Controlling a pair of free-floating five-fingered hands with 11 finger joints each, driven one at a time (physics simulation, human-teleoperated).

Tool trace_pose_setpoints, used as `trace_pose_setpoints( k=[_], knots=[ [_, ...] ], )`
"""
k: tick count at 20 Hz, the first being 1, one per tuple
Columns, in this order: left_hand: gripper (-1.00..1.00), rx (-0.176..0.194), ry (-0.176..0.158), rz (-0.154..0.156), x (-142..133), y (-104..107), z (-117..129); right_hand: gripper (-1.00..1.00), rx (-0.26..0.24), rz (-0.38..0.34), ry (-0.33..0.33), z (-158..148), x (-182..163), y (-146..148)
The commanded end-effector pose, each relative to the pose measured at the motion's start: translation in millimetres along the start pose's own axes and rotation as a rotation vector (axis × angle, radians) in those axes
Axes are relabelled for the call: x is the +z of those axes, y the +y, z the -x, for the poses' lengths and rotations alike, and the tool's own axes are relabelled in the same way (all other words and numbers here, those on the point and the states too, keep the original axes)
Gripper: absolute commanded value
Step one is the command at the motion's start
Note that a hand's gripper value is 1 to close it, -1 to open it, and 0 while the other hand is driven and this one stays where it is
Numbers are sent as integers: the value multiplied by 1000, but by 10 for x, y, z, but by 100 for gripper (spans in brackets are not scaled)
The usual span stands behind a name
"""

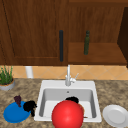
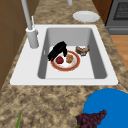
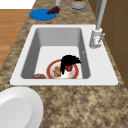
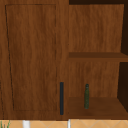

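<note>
No text, label, brand, number or sign can be read anywhere: the green bottle (image 1: 86,43) on the cabinet shelf carries no legible label.

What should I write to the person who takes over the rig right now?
Left hand: in the air at the edge of the blue plate, near the grapes.
Right hand: in the sink, over the red fruit on the rimmed plate; grip unclear.
The fruit and a brown food lie on that plate.
</note>
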Motion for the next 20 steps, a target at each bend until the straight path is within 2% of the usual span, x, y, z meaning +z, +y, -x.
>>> trace_pose_setpoints(
  k=[1,4,7,11,16,17,18,19,20],
  knots=[
    [0,0,0,0,0,0,0,-100,13,-112,-21,51,-140,98],
    [0,0,0,0,0,0,0,-100,74,-125,19,-62,-65,236],
    [0,0,0,0,0,0,0,-100,113,-153,20,-64,-114,283],
    [0,0,0,0,0,0,0,-100,141,-192,11,-74,-267,265],
    [0,0,0,0,0,0,0,-100,182,-264,38,-154,-397,252],
    [0,0,0,0,0,0,0,100,190,-281,43,-168,-403,247],
    [0,0,0,0,0,0,0,100,214,-315,42,-181,-421,212],
    [0,0,0,0,0,0,0,100,204,-356,51,-185,-434,193],
    [0,0,0,0,0,0,0,100,188,-331,48,-171,-444,163]
  ],
)
